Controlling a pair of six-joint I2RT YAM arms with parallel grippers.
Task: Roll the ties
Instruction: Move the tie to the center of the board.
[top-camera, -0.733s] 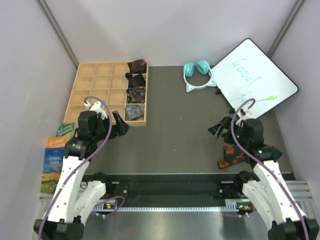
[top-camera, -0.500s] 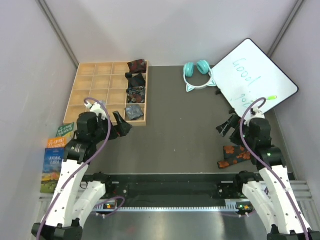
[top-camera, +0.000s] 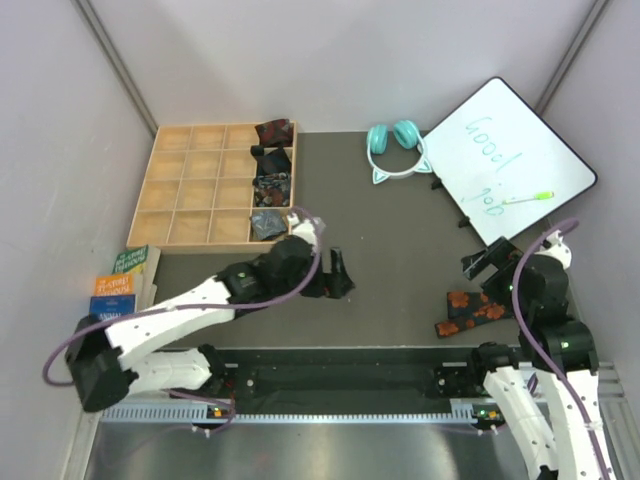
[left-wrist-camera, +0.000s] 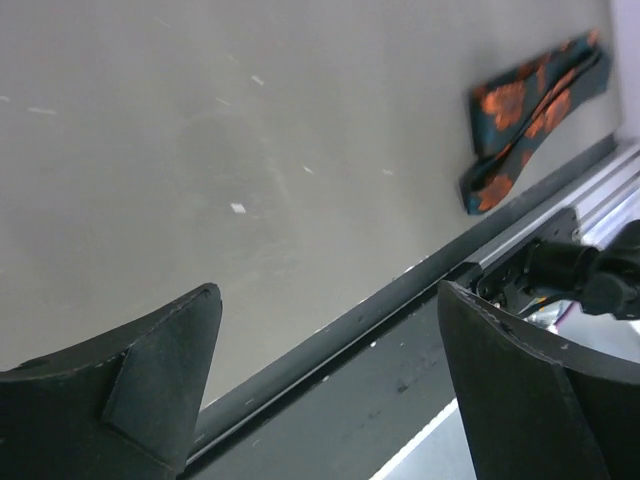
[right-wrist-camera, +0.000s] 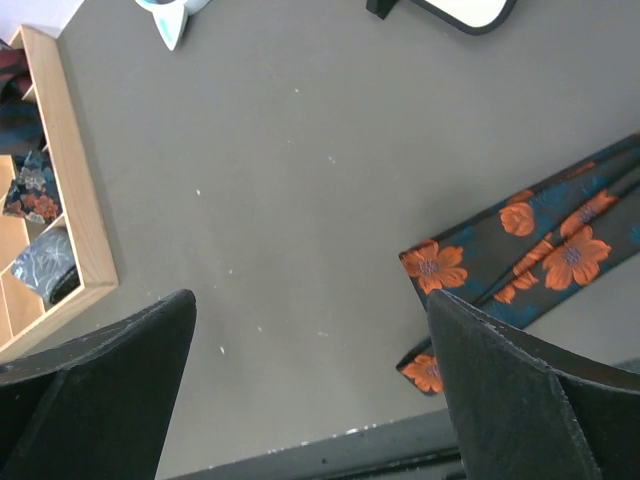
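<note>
Ties (top-camera: 272, 180) in right column of wooden tray (top-camera: 190, 192); left claw (left-wrist-camera: 327, 298) and right claw (right-wrist-camera: 310, 298) spread, empty

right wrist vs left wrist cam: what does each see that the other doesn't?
Right wrist only: the wooden tray holding rolled ties, a teal headphone tip and the whiteboard corner. Left wrist only: arm hardware beyond the front rail. Both: the front rail at the table edge and the floral tie, unrolled, lying flat on the table.
</note>
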